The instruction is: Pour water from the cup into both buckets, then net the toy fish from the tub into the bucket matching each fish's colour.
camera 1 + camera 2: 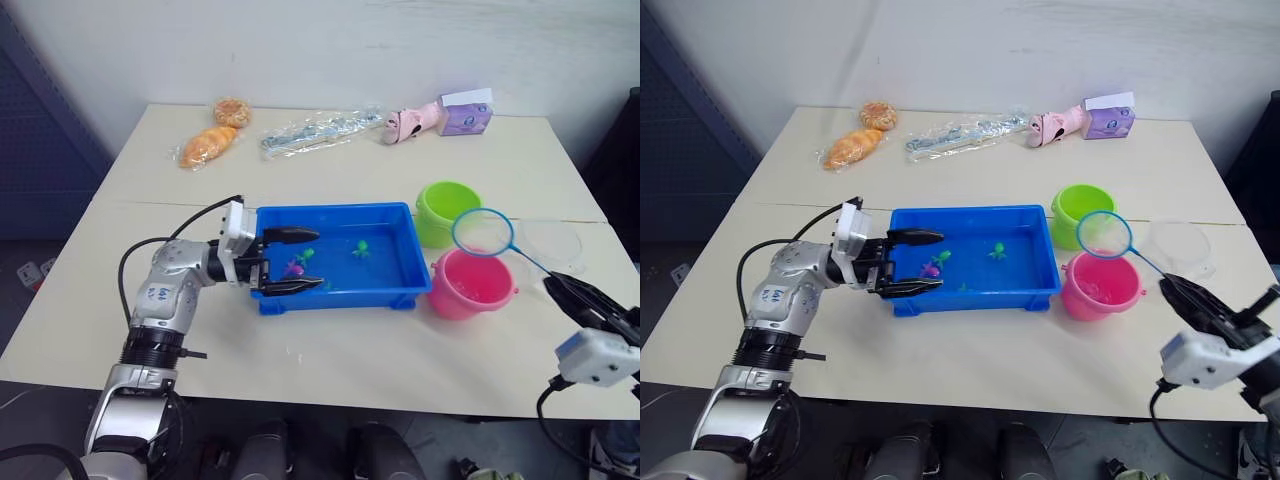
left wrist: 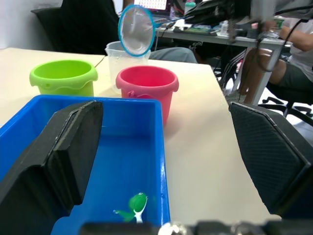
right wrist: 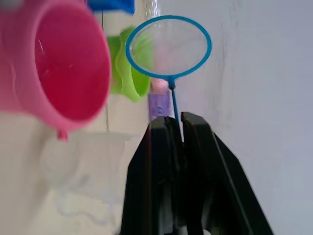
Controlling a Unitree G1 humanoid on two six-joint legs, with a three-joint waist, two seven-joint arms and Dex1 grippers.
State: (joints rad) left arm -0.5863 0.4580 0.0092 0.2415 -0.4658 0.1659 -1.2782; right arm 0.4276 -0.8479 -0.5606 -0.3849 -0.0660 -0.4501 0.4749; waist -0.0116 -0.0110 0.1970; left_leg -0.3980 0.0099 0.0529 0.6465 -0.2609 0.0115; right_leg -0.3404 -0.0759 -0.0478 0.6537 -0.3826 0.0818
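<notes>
Table's far edge holds pastries, wrapper, box.

The left claw straddles the near left corner of the blue tub; the net hangs above the pink bucket, beside the green bucket.

The thin blue handle of the blue-hooped hand net vanishes between the closed black fingers of the right gripper, so its lower end is hidden. The clear plastic cup stands partly behind the round pink plastic bucket. The small pink toy fish in the shallow blue plastic tub can be made out.
</notes>
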